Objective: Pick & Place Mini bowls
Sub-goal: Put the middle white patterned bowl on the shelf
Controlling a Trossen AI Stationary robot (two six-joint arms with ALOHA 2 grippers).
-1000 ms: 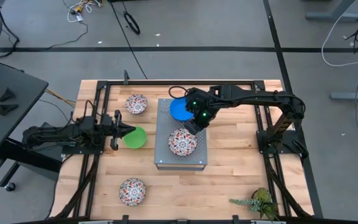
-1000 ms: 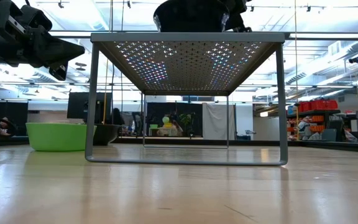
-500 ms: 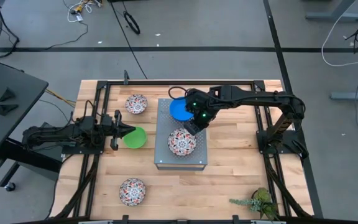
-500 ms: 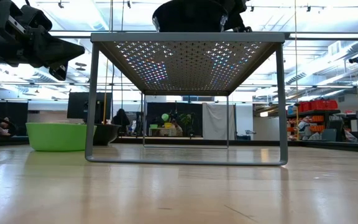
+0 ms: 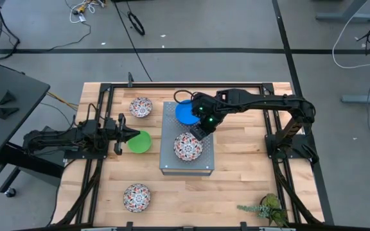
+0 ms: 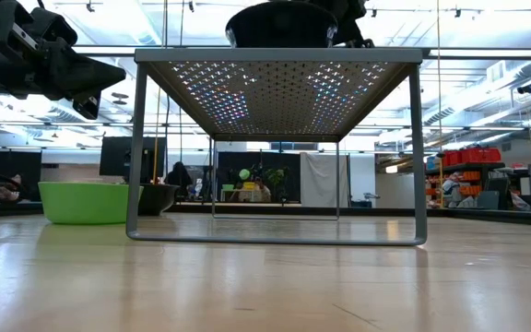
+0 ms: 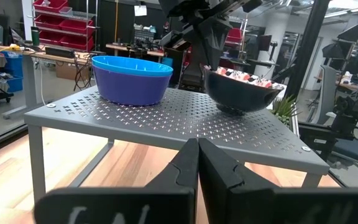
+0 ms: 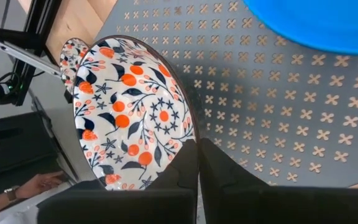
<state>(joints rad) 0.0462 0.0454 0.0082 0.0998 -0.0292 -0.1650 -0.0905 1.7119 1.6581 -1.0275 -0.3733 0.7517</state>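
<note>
A grey perforated box [image 5: 185, 160] stands mid-table. On its top sit a bright blue mini bowl [image 5: 185, 113] at the far end and a white floral mini bowl [image 5: 187, 147], dark outside, nearer. My right gripper [image 5: 200, 130] slants down onto the floral bowl's far right rim and is shut there. My left gripper [image 5: 127, 136] hangs shut and level above the table's left side, pointing at the box, higher than the green mini bowl [image 5: 140, 142] and clear of it. Two more floral mini bowls rest on the table, far left [image 5: 140, 107] and near left [image 5: 137, 197]. My right gripper sits at the floral bowl's rim [image 8: 193, 135], its fingers shut together with no rim between them. The fingers come from above, slanting down from the table's far right. The bowl's base [image 7: 232, 111] rests on the box top, upright.
Black frame rails run along the table's left [image 5: 98, 112] and right [image 5: 272, 128] sides. A small potted plant [image 5: 266, 208] stands at the near right corner. Bare wood lies in front of the box and to its right.
</note>
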